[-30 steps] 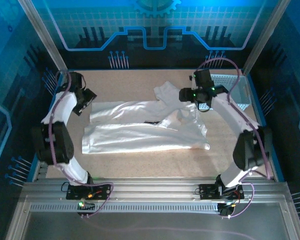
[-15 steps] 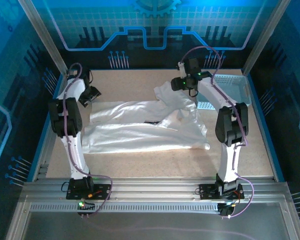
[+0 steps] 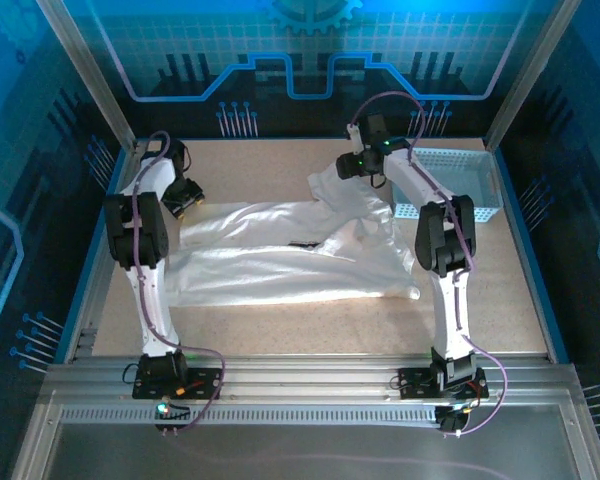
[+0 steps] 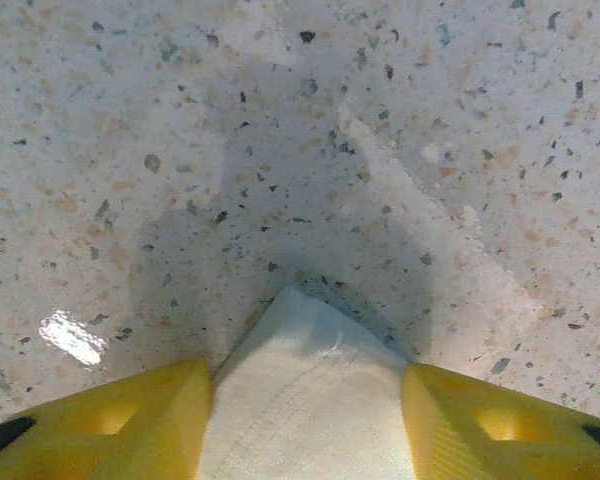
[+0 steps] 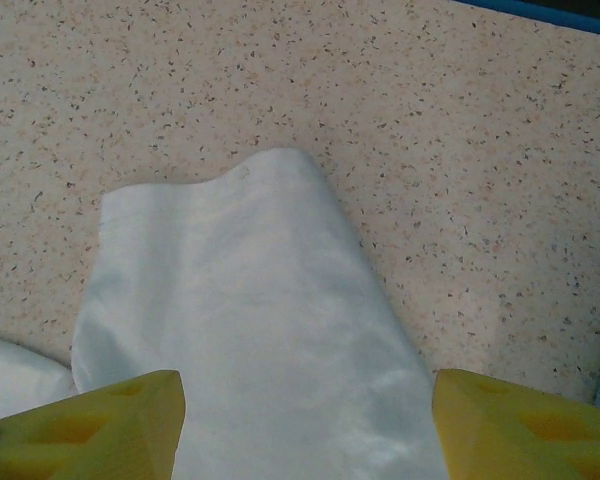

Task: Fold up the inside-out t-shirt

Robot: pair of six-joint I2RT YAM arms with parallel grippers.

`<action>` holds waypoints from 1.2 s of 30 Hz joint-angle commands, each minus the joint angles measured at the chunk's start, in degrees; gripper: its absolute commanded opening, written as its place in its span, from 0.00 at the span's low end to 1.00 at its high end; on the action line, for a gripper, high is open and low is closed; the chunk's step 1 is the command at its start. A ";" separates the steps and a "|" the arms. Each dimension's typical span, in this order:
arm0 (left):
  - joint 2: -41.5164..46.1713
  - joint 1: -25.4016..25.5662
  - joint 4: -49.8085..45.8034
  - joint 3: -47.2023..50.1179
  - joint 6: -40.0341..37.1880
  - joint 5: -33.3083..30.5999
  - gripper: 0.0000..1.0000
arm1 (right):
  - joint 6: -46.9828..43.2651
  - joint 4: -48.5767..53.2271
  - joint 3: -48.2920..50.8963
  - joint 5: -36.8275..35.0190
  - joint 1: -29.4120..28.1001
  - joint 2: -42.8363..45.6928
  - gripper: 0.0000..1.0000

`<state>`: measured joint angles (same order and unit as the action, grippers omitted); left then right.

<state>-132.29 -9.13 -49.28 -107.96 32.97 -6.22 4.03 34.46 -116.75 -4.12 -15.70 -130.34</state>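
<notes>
The white t-shirt (image 3: 280, 262) lies spread and wrinkled across the middle of the speckled table (image 3: 280, 160), its long side running from 9 to 3 o'clock. A small dark mark (image 3: 302, 244) sits near its centre. One sleeve (image 5: 250, 330) sticks out toward 1 o'clock, rumpled and partly folded over.

At the shirt's 10 o'clock corner the left gripper (image 3: 183, 203) is down at table level. In its wrist view a hemmed corner of the cloth (image 4: 305, 400) lies between the yellow fingers (image 4: 130, 425), which stand apart on either side of it.

The right gripper (image 3: 352, 168) hangs over the sleeve at 1 o'clock, jaws wide apart, the cloth below and between them.

A light blue-grey perforated basket (image 3: 460, 170) stands at 2 o'clock, just beside the shirt's far right edge.
</notes>
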 commanded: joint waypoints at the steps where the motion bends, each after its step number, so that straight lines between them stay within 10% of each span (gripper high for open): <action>1: -1.98 0.42 -2.75 -2.76 -0.78 -0.43 0.51 | -2.41 1.43 -3.69 -0.25 0.28 -2.63 0.68; 14: -4.34 0.42 -5.97 -7.53 -1.16 -1.84 0.28 | -3.51 13.94 -29.90 -0.33 0.35 -20.28 0.70; 20: -3.09 0.33 -4.82 -5.70 -0.89 -1.52 0.13 | -4.08 29.01 -63.40 0.49 0.18 -38.07 0.70; 28: -1.17 0.16 -3.72 -3.81 -0.63 -1.17 0.05 | -2.54 27.10 -61.40 3.47 0.11 -40.03 0.64; 36: 1.59 -0.63 -1.42 -0.68 0.19 -0.15 0.00 | -1.67 29.36 -64.95 2.80 0.18 -42.74 0.25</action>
<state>-133.71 -9.21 -50.83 -110.28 32.67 -7.03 1.89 60.38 -177.12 -1.52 -15.70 -171.09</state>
